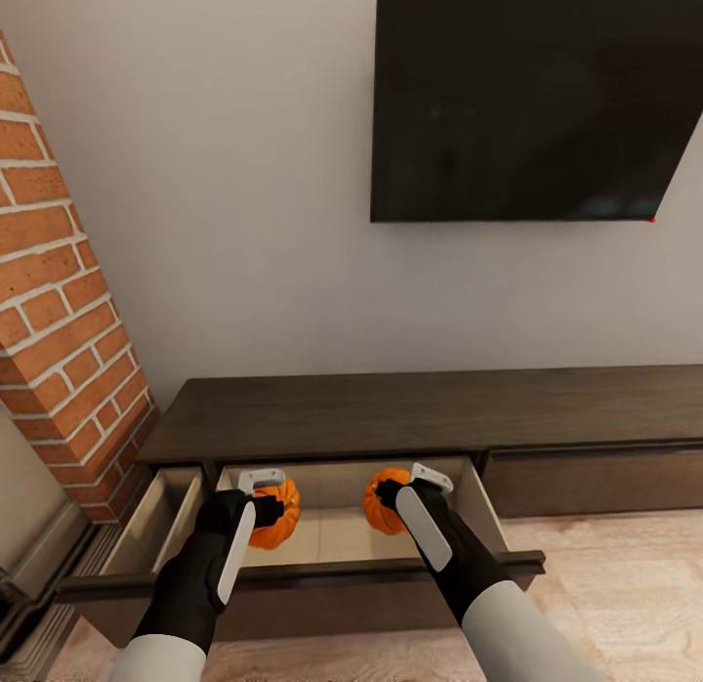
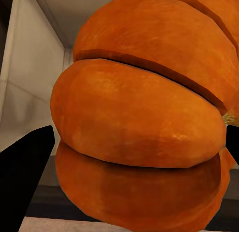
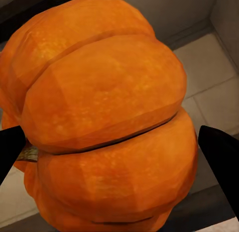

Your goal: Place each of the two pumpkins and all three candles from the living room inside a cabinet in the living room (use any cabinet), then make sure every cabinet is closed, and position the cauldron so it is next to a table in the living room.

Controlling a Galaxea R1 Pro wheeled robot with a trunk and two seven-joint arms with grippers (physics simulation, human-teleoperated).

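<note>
The long dark-brown cabinet (image 1: 391,413) stands against the wall with its left drawer (image 1: 332,540) pulled out, showing a pale interior. My left gripper (image 1: 266,508) is shut on one orange pumpkin (image 1: 279,528) over the drawer's left part. My right gripper (image 1: 394,493) is shut on the other pumpkin (image 1: 379,506) over its right part. In the left wrist view that pumpkin (image 2: 144,112) sits between black fingers (image 2: 25,177). The right wrist view has its pumpkin (image 3: 104,117) between dark fingers (image 3: 221,157). The candles, cauldron and table are out of view.
A narrow section of the same open drawer (image 1: 146,526) lies at the cabinet's left end, close to a brick chimney (image 1: 59,320). A dark TV (image 1: 537,96) hangs on the wall above. The right drawer front (image 1: 596,482) is shut. Light wood floor (image 1: 625,584) lies at the right.
</note>
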